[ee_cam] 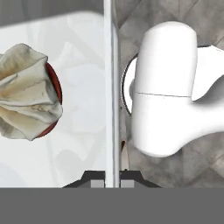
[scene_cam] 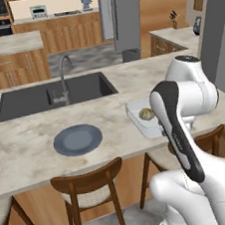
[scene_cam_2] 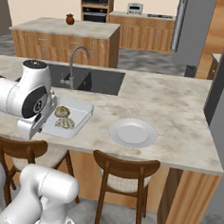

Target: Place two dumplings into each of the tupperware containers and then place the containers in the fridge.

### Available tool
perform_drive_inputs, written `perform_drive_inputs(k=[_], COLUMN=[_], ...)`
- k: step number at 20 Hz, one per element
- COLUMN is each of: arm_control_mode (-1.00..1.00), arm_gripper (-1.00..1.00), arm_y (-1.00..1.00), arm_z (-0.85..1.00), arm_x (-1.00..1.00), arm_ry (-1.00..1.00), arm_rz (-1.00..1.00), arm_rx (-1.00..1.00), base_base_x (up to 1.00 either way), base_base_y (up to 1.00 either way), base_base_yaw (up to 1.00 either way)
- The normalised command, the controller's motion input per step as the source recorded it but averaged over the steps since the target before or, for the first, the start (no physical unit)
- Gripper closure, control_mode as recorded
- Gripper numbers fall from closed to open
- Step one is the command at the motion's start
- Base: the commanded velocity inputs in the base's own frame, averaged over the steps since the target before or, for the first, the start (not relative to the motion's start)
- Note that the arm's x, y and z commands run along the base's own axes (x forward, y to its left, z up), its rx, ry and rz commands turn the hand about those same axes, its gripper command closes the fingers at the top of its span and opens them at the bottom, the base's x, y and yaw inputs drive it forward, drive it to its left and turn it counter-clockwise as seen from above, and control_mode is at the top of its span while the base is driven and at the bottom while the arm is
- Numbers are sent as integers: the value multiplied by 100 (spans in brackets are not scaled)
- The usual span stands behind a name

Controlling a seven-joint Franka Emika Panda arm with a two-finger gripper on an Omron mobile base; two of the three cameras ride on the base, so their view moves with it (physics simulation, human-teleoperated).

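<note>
Left base view: container (scene_cam: pixel 139 117) held in air right of centre, holding dumpling (scene_cam: pixel 146 113). Right base view: held lower left, two dumplings inside. Hand view: gripper (ee_cam: pixel 112 178) clamping together on container wall, bottom centre.

plate (scene_cam: pixel 78 140): round, blue-grey, flat on counter (scene_cam: pixel 28 145), near front edge
sink (scene_cam: pixel 52 95): dark basin set in counter, behind plate
faucet (scene_cam: pixel 64 75): curved, grey, at sink's front edge
chairs (scene_cam: pixel 86 185): wooden, tucked under counter
</note>
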Motion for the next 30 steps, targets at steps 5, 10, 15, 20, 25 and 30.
perform_drive_inputs(k=[5, 10, 15, 20, 25, 30], arm_control_mode=[-100, -100, -100, 100, 100, 100], arm_gripper=[100, 100, 100, 100, 100, 100], arm_y=[-5, 0, 0, 0, 0, 0], arm_z=[45, 41, 0, 0, 0, 0], arm_x=[-47, -56, -9, 0, 0, 0], arm_ry=[0, 0, 2, 0, 0, 0], arm_rz=[0, 0, 0, 0, 0, 0], arm_rx=[0, 0, 0, 0, 0, 0], base_base_x=[0, 0, 0, -11, -85, -16], base_base_y=[0, 0, 0, 0, 69, 100], base_base_yaw=[0, 0, 0, 0, 5, 10])
